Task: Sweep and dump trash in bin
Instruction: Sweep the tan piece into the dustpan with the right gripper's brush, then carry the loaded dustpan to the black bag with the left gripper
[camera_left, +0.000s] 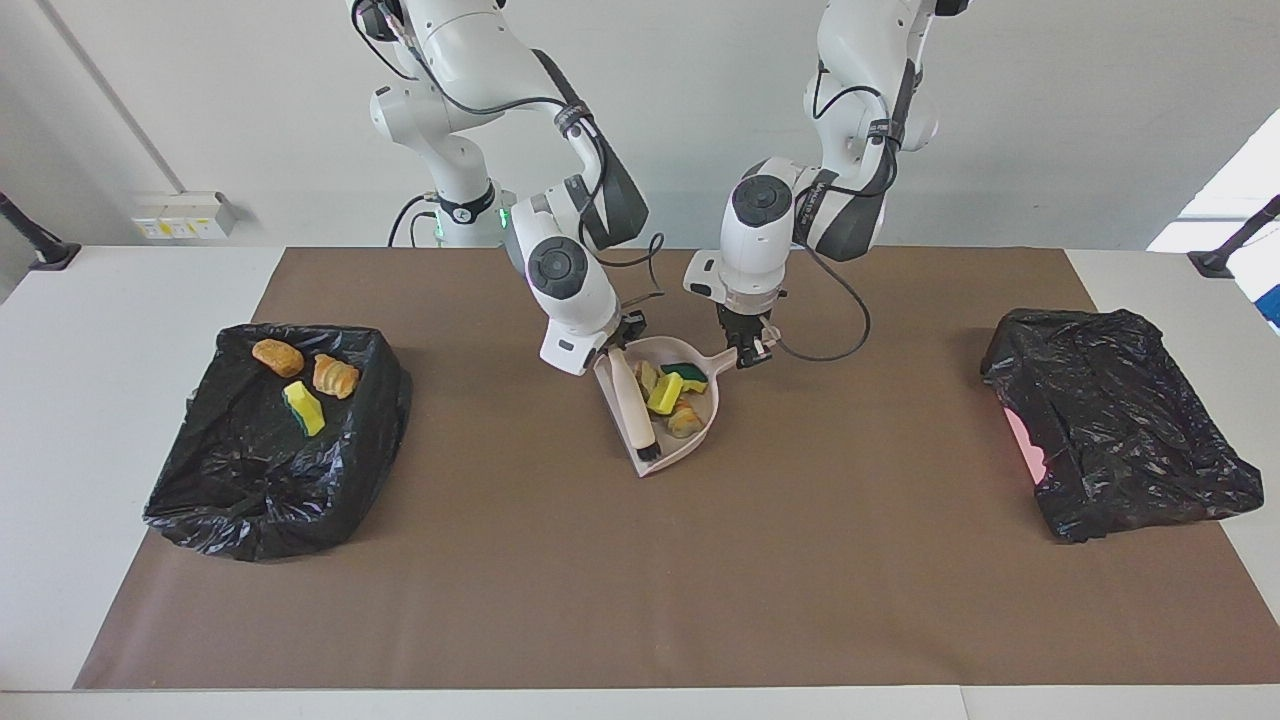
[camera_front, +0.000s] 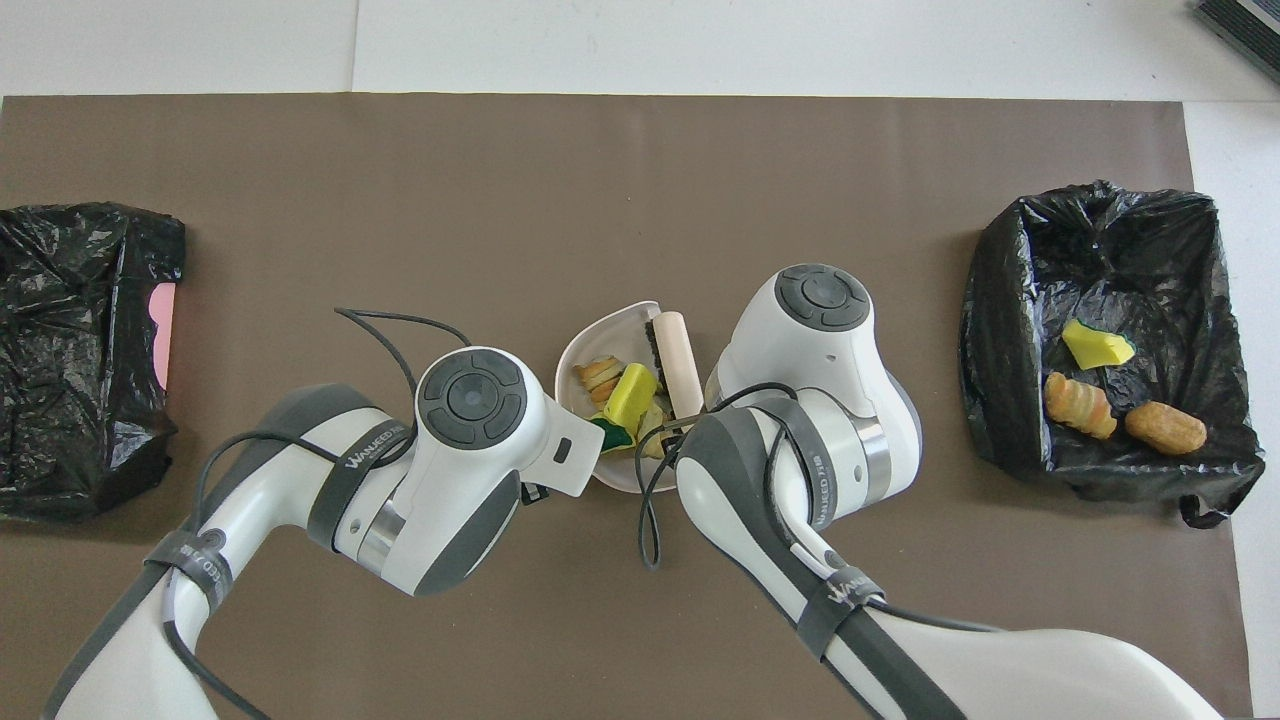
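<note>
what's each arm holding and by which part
Left gripper holds the dustpan by its handle's end; right gripper holds the brush by its handle's top.

A white table (camera_left: 100, 330) with a brown mat (camera_left: 800, 560) stands against a pale wall (camera_left: 1050, 120).

Pink dustpan (camera_front: 628, 478) holding trash (camera_front: 628, 395), brush (camera_front: 678, 362) inside, mid-mat (camera_front: 500, 200)
</note>
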